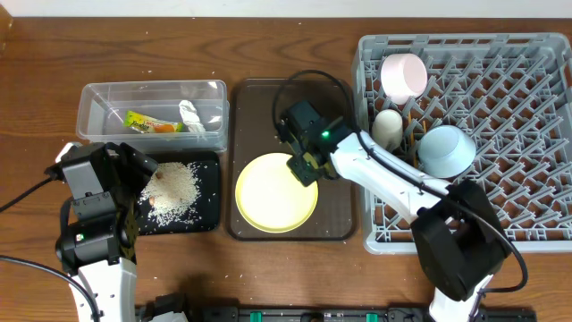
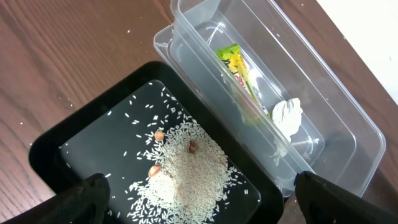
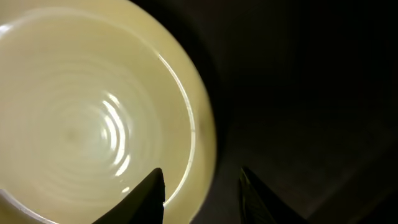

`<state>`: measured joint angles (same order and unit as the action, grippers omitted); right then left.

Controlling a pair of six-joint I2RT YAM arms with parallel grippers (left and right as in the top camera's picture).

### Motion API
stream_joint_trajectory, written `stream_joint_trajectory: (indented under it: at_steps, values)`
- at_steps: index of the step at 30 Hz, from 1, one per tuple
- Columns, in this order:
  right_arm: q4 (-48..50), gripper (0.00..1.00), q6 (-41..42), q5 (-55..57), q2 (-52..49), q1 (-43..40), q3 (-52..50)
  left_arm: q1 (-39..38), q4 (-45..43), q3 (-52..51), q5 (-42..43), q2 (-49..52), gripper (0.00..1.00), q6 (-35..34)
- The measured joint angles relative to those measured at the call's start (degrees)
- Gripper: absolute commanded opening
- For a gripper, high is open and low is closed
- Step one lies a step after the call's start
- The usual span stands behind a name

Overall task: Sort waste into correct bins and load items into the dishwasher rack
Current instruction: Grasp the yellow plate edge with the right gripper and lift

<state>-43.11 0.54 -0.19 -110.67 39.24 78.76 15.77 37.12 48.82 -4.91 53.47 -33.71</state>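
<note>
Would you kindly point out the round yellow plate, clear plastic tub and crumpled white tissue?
round yellow plate (image 1: 273, 197), overhead view, bare centre.
clear plastic tub (image 2: 314, 74), left wrist view, bare floor.
crumpled white tissue (image 2: 287, 116), left wrist view, its middle.

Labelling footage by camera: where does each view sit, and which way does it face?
Overhead: above the table, facing straight down on the brown tray; left arm, right arm show.
Left wrist: on the left arm, facing down at the black tray, rice, clear tub; own fingers at bottom corners.
Right wrist: on the right arm, close above the yellow plate; fingers straddle its rim.
Shared: overhead and right wrist see the plate.
</note>
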Motion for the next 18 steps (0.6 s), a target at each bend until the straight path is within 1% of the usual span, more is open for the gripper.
stream_joint_trajectory:
  at_steps: [9,15,16,18]
  values:
    - [8.37,0.36,-0.13,0.22,0.0,0.04,-6.69,0.0,0.0,0.0,0.02,0.0,0.98,0.02]
    - [10.34,0.36,-0.13,0.22,0.0,0.04,-9.97,0.0,0.0,0.0,0.0,0.0,0.98,0.02]
    - [10.43,0.34,-0.13,0.17,0.0,0.04,-10.14,0.0,0.0,0.0,0.0,0.0,0.98,0.0]
    - [10.62,0.27,-0.2,0.15,0.0,0.04,-10.16,0.0,0.0,0.0,0.0,0.0,0.98,0.02]
